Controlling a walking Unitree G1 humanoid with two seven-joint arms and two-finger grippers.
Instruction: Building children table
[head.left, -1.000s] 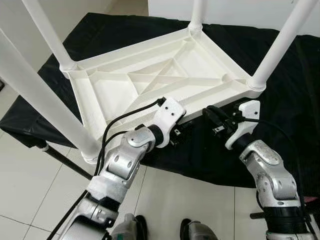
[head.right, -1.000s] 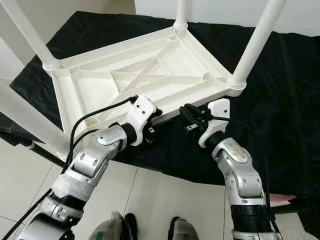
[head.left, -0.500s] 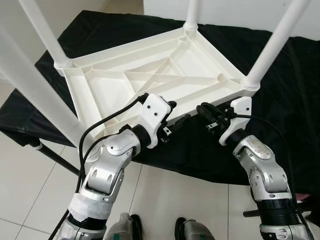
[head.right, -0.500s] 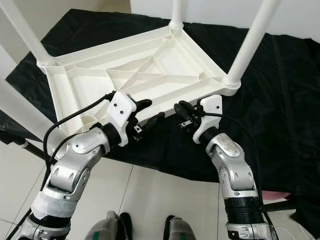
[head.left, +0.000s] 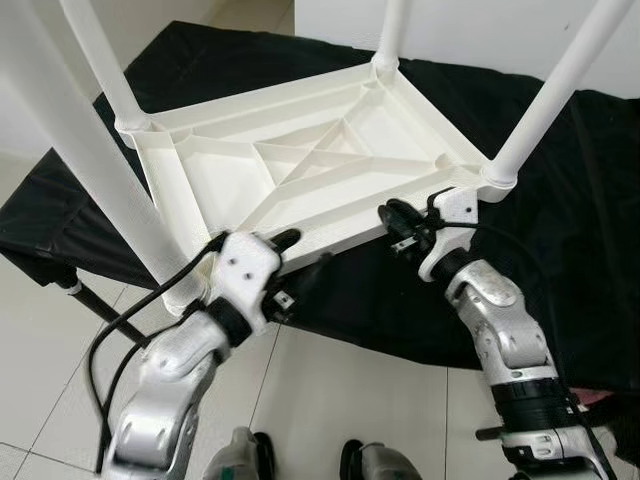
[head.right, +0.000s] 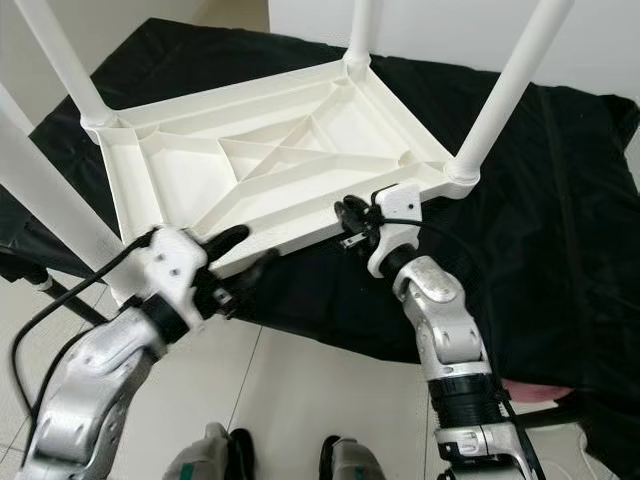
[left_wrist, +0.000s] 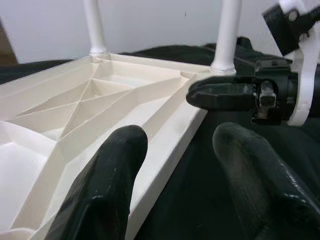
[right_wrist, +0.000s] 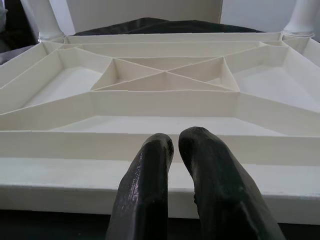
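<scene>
Straddling upturned table (head.left: 300, 160) near edge, left hand (head.left: 295, 262) spread, right hand (head.left: 397, 222) pressed together.

A white table (head.left: 300, 170) lies upside down on a black cloth (head.left: 560, 230), legs up. The left tool (head.left: 300, 262) and right tool (head.left: 392, 218) are over its near edge

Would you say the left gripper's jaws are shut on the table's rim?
No, the left gripper has its jaws wide apart, straddling the white table rim.
</scene>
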